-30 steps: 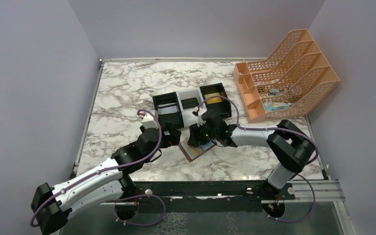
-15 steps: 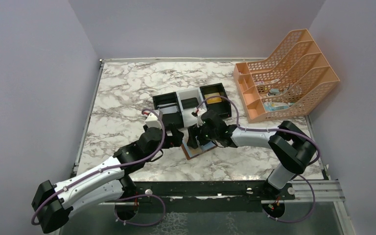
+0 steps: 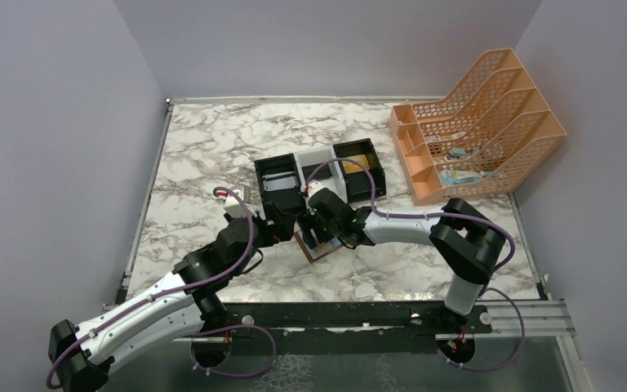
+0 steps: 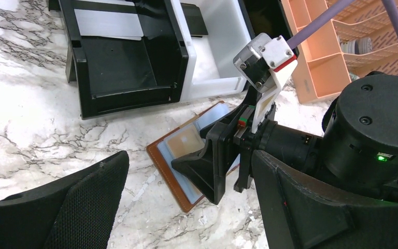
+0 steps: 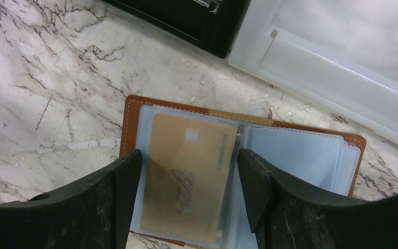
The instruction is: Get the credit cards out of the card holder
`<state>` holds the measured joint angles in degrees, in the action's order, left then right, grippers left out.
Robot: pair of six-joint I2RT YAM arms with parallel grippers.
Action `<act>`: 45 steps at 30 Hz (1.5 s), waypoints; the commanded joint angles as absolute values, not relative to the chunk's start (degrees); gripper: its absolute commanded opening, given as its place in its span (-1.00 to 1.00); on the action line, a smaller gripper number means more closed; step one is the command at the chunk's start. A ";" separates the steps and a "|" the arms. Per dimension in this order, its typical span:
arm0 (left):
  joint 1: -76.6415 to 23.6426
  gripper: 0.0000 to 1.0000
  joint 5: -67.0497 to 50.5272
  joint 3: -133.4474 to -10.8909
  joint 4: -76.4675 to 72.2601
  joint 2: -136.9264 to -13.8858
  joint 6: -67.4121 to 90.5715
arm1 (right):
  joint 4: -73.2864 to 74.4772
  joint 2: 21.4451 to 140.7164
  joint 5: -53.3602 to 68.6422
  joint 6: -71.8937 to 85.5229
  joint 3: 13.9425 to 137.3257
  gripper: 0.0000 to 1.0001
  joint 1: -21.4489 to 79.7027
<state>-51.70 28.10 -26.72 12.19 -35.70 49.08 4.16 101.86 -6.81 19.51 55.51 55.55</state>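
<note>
An orange plastic rack point(image 3: 473, 122) stands far right. A black-and-white tray point(image 4: 79, 62) sits at the far side of the brown leather card holder point(image 5: 295, 150), open on the marble desk point(image 3: 212, 147). Its blue-grey pocket shows a gold card point(image 5: 186, 176). The right jaws stand wide over it; the left jaws are wide, empty.

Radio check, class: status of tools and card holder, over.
Left tool open, hovering nearby. Right tool open, straddling gold credit card in open card holder. Nothing blocking.
</note>
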 commanded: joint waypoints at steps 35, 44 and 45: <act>-51.42 0.65 8.76 -27.92 -2.63 -55.23 34.78 | -7.20 99.80 12.38 27.94 43.67 0.12 45.77; -51.36 0.44 -2.36 -27.42 -9.50 -61.42 29.91 | -7.64 99.85 13.61 28.05 43.06 0.12 44.39; -51.43 0.41 -3.13 -27.47 -9.79 -61.98 29.70 | -7.70 99.89 13.74 28.04 43.05 0.12 44.37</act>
